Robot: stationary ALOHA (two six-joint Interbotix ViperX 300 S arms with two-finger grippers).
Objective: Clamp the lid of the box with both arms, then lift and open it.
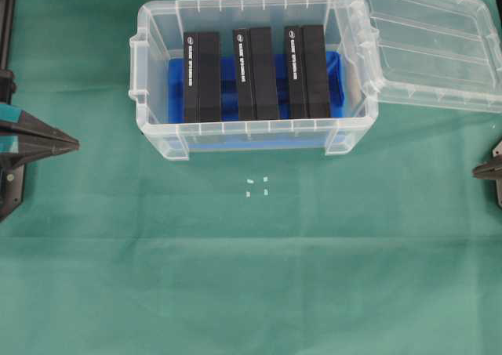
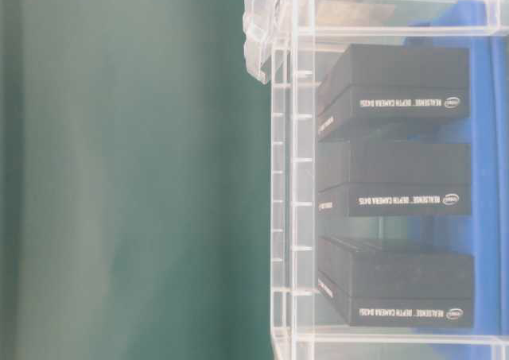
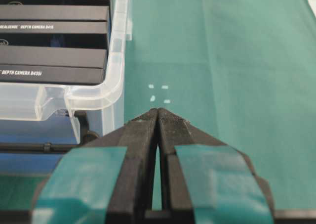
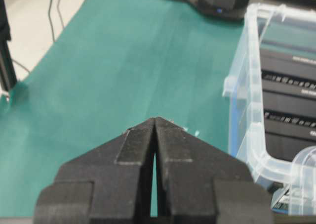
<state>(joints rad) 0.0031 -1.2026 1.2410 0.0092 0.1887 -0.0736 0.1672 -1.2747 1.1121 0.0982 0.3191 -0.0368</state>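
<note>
Lid (image 1: 427,45) off, leaning on box (image 1: 157,132). Left tool (image 1: 76,143) and right tool (image 1: 475,169) closed, empty.

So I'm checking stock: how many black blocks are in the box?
3, upright in a row in the box: left block, middle block, right block. None seems hidden.

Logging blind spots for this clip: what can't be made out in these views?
- Lid: far and right edges cut off by the overhead frame.
- Right end effector: only its tip shows overhead, at the right edge.
- Box: table-level view crops its outer edges.
- Small white marks on the cloth: too small to identify.
</note>
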